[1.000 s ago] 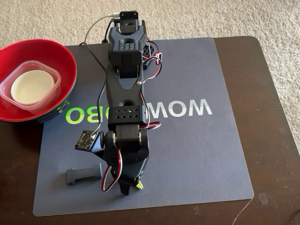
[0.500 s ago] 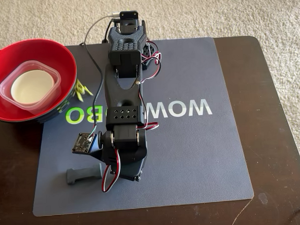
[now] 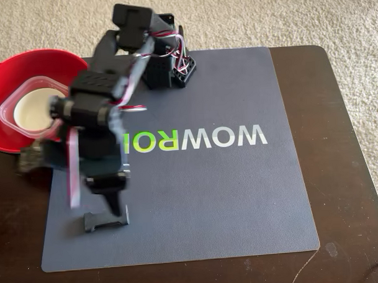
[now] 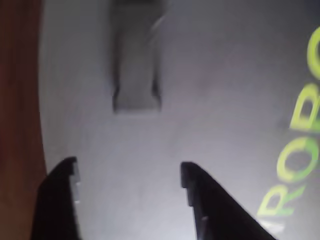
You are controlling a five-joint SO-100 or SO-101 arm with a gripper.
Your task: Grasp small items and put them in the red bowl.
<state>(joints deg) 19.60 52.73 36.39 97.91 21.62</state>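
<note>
The hand (image 4: 127,180) is seen held wide open and empty above the black buckle piece (image 3: 106,221) lying at the mat's (image 3: 240,195) near left, apparently lined up for a grasp, while the red bowl (image 3: 6,76), far left, is already loaded with the clear tub (image 3: 14,101).

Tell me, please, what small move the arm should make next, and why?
Probably ease the tool forward and down over the black buckle piece. In the wrist view its jaws stand open and empty, with the piece lying on the mat just ahead, roughly centred between them.
</note>
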